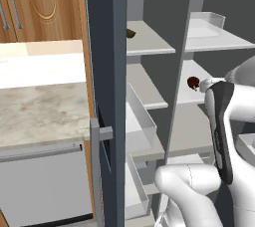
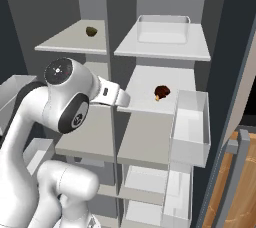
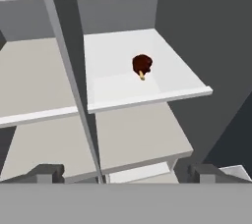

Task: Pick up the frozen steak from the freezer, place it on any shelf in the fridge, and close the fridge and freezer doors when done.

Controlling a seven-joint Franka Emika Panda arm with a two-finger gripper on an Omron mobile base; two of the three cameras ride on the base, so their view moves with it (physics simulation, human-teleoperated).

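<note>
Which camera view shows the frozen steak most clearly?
The hand view: the frozen steak lies unobstructed on the plain fridge shelf. The right base view shows it smaller; in the left base view the arm appears close beside it.

The steak (image 3: 141, 64), dark red-brown with a pale spot at its near edge, lies alone on a plain light grey shelf (image 3: 172, 78) on the fridge (image 3: 206, 26) side, right of the upright divider (image 3: 69, 78). Another shelf sits just below it and one above. Across the divider lie the freezer (image 3: 19, 26) shelves. The pincer (image 3: 125, 173) is spread wide, well short of the steak, its two dark tips far apart.
</note>
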